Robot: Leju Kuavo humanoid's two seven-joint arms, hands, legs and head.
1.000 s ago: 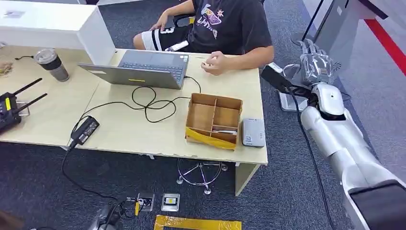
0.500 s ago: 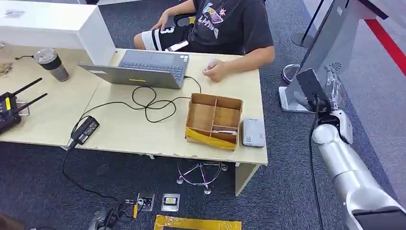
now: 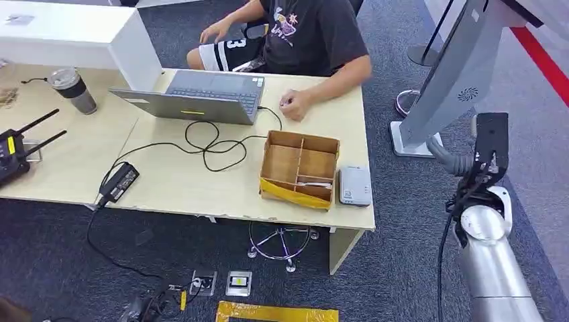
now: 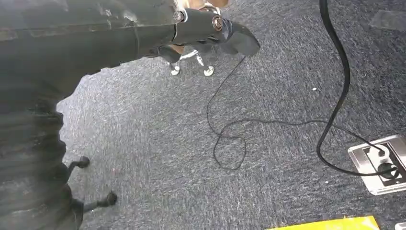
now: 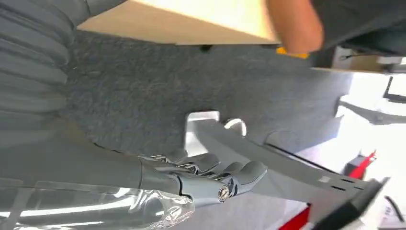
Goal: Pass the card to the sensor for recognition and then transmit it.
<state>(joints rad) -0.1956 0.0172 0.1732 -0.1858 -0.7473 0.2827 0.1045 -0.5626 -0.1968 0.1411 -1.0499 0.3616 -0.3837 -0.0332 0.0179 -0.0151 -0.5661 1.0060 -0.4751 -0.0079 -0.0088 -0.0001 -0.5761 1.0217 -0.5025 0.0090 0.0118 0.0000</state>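
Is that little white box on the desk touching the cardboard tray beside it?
Apart. In the head view a thin strip of bare desk shows between the white box and the cardboard tray along their facing sides.

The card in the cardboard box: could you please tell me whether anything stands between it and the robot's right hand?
Only low things. The right hand hangs off the end of the table, beside the grey stand. Toward the card lie the white sensor and the cardboard box wall; a reach from above should clear both.
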